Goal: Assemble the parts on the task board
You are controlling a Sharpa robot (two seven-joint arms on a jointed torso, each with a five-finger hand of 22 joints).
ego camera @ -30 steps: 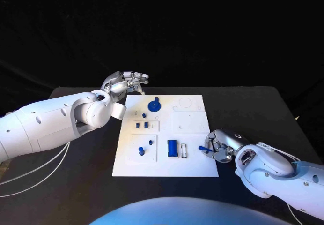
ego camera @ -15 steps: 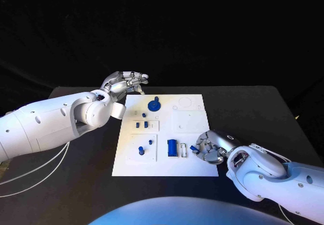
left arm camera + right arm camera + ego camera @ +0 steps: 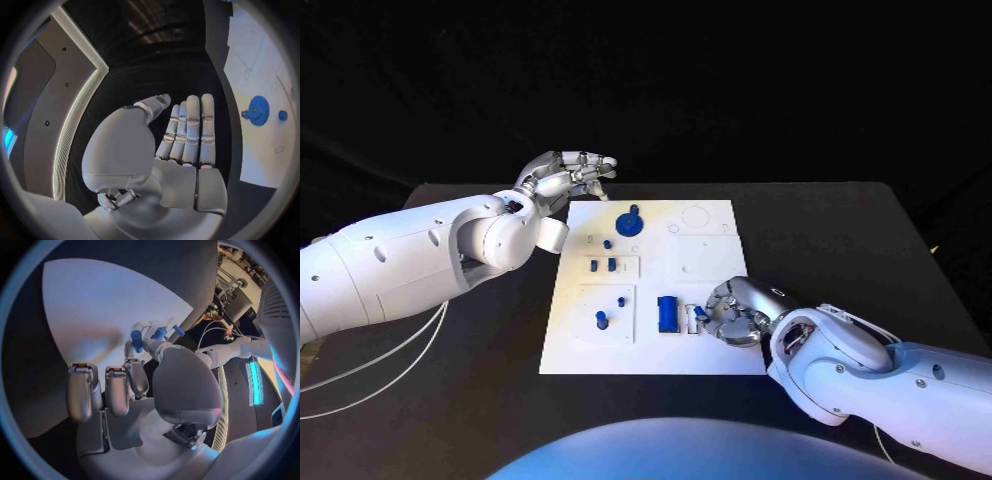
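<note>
In the head view the flat white task board (image 3: 653, 290) is lying in the middle of the matte black table (image 3: 848, 230), carrying small glossy blue parts: a round gear-like piece (image 3: 630, 222) near its far edge, short pegs (image 3: 603, 266) in a recessed square at mid-board, and a blue rectangular block (image 3: 669, 315) near the close edge. The right hand (image 3: 733, 312), silver and segmented, is resting over the board's near right area just beside that block, with a small blue part (image 3: 700, 314) showing at its fingertips. The left hand (image 3: 568, 177) is hovering beyond the board's far left corner, fingers loosely curled and holding nothing. In the left wrist view the left hand (image 3: 181, 145) is showing its smooth palm with the fingers straight and pressed together side by side, the toothed blue gear (image 3: 257, 110) lying on the white board beside them. In the right wrist view the right hand (image 3: 134, 385) is pinching a small blue peg (image 3: 137, 340) between thumb and a fingertip, the other fingers curled in, above the pale board.
</note>
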